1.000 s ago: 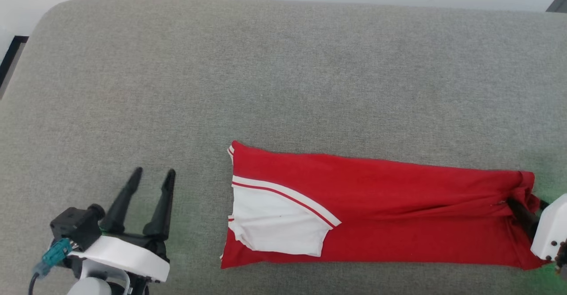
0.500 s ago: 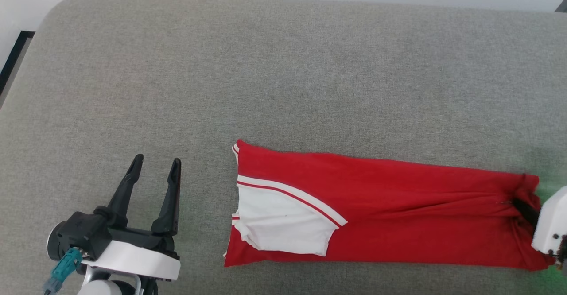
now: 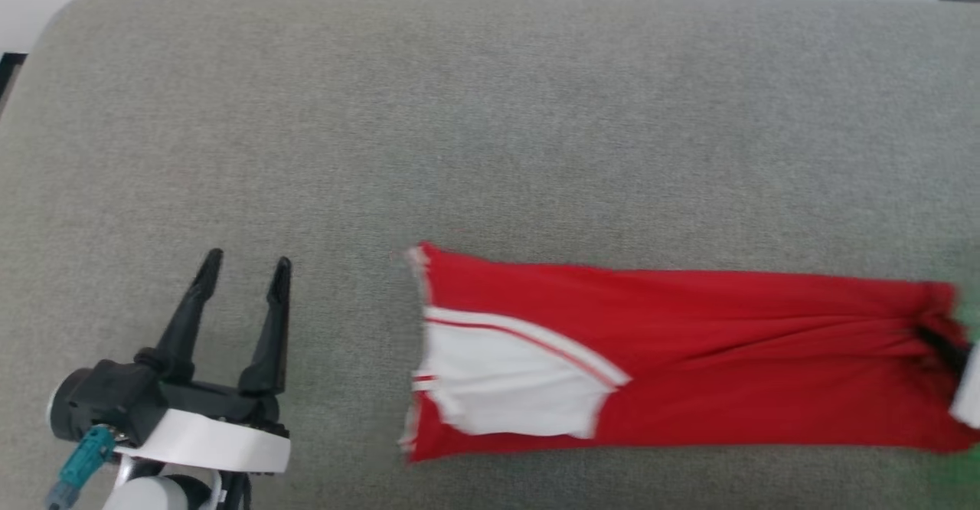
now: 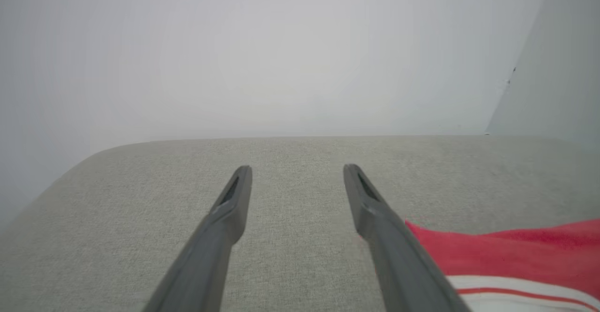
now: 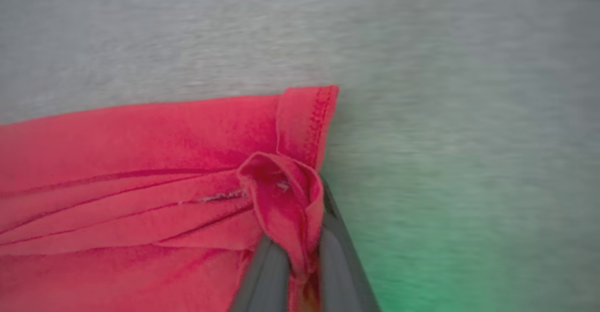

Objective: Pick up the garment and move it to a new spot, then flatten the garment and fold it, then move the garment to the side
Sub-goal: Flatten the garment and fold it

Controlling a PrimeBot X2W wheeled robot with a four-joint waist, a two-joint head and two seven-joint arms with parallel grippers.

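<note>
Right gripper jaws newly closed — wrist view: garment pinched.

Left gripper hangs above the grey cushion, its two dark fingers spread wide with nothing between them. The red garment lies at lower right, white striped trim showing, its edge passing behind one finger. Pale wall beyond.

Red garment on grey cushion

The head view's edge cuts off most of the right tool, and the garment is blurred.
</note>
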